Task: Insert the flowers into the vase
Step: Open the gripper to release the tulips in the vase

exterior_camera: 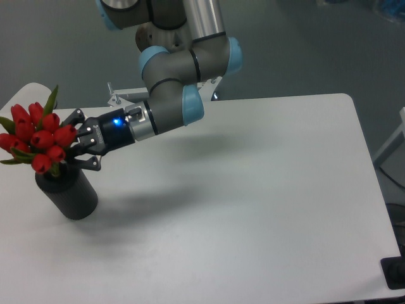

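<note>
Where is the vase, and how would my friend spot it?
Look at the white table and go to its left end. The vase stands there under the gripper, with the flowers bunched on top. It is the only dark, stubby cylinder on the table.

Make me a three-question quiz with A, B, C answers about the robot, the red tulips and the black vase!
1. Where is the vase?
A. near the table's left edge
B. table's middle
C. right corner

2. What colour are the tulip buds?
A. yellow
B. red
C. white

3. What is the tool doing?
A. resting flat on the table
B. gripping the vase
C. holding the tulip bunch right over the vase

Answers:
1 A, the vase stands at the left side of the white table.
2 B, every bud is red, with green leaves.
3 C, its fingers close around the bunch just above the vase's top.
</note>
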Controlling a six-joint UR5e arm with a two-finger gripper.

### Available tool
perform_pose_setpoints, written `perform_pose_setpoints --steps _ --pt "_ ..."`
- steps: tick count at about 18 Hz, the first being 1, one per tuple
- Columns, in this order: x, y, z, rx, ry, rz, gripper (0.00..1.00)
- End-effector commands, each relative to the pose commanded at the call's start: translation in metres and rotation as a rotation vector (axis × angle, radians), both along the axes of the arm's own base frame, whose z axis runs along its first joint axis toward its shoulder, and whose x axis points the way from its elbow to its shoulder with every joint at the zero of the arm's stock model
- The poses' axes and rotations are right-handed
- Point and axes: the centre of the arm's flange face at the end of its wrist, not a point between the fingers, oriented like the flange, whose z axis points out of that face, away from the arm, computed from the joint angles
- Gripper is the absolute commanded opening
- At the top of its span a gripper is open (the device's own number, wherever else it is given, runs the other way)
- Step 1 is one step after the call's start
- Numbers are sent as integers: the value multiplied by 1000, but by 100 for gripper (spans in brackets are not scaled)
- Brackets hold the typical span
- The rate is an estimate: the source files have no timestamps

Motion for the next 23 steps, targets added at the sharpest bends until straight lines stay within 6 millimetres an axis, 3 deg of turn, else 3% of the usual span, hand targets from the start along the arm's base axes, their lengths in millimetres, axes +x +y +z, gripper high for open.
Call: perform_pose_setpoints --steps 3,6,7,8,9,12,19,23 --pt "2 -2 -7 -11 -11 0 42" --pt "2 -3 -12 -20 -19 1 65" --pt "2 -2 -15 -25 -24 0 66" --pt "1 -2 -17 -27 -25 1 73" --pt "0 -1 -18 -21 -20 1 86" --pt "1 -1 -20 -12 -10 -2 100" --pt "-2 -3 -18 -10 -3 6 100" --pt "-21 -16 -10 -55 151 40 100"
